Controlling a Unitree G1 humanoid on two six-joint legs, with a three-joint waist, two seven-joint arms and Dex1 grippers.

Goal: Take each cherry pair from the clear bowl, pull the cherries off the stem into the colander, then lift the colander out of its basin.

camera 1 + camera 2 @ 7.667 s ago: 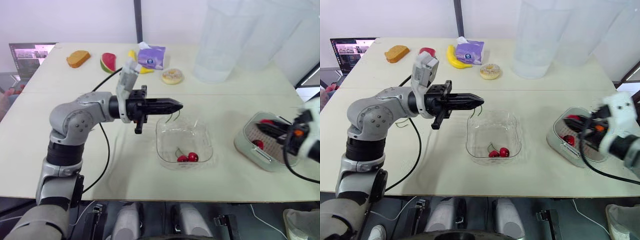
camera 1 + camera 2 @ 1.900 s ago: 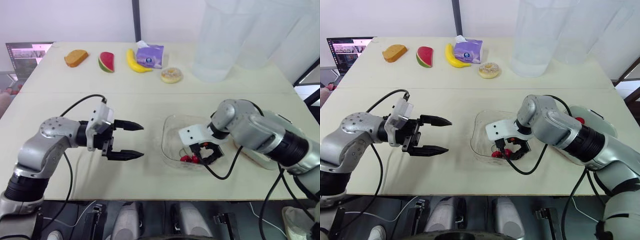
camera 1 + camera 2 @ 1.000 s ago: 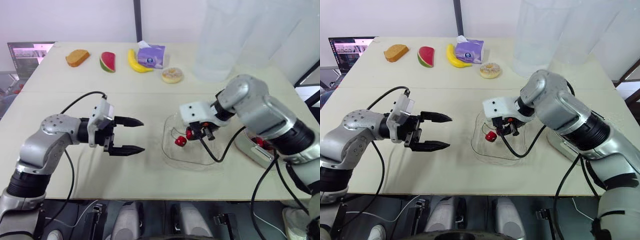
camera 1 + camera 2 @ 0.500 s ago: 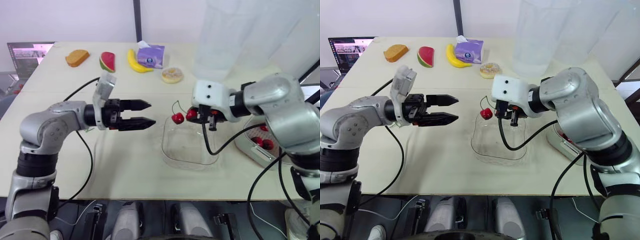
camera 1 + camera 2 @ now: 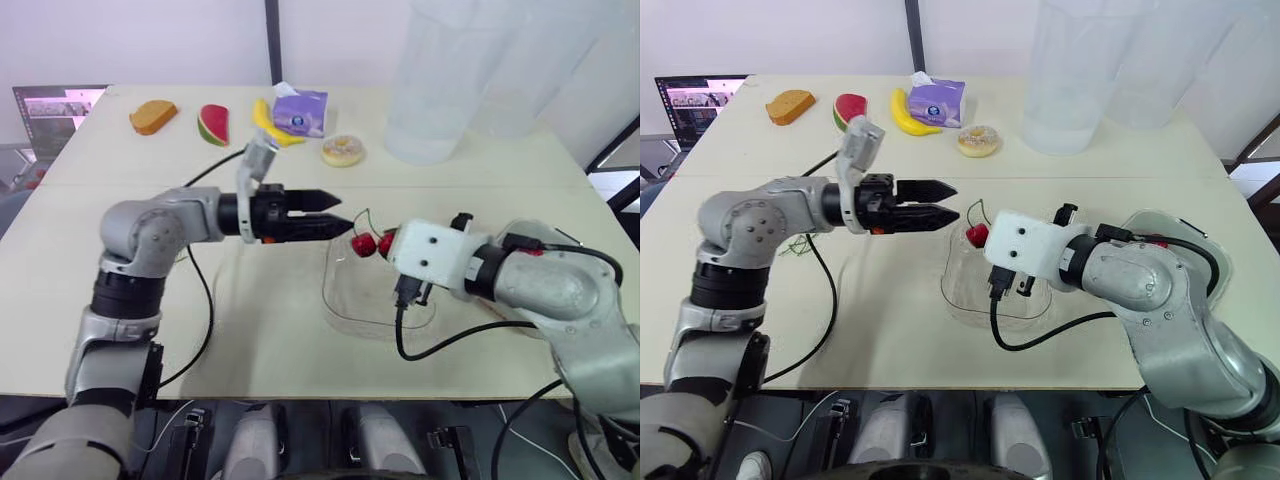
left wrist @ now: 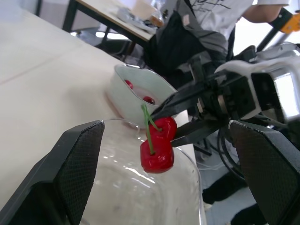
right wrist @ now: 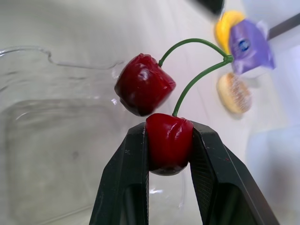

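My right gripper (image 7: 168, 131) is shut on one red cherry (image 7: 168, 143) of a pair. The second cherry (image 7: 145, 84) hangs free on the shared green stem (image 7: 194, 77). The cherry pair (image 5: 365, 243) is held above the far-left rim of the clear bowl (image 5: 345, 320), which looks empty. My left gripper (image 5: 336, 214) stands open, level with the pair and just to its left, with its fingertips short of the stem. The colander in its basin (image 6: 140, 84) sits to the right behind my right arm and holds a few cherries.
Along the table's back edge lie a bread piece (image 5: 153, 115), a watermelon slice (image 5: 211, 124), a banana (image 5: 262, 112), a purple packet (image 5: 300, 110) and a doughnut (image 5: 343, 151). Tall translucent containers (image 5: 440, 90) stand back right. A laptop (image 5: 55, 105) is far left.
My right gripper has carried the cherry pair up out of the bowl and turned over its rim. The left gripper has moved right, close up to the pair, still open.
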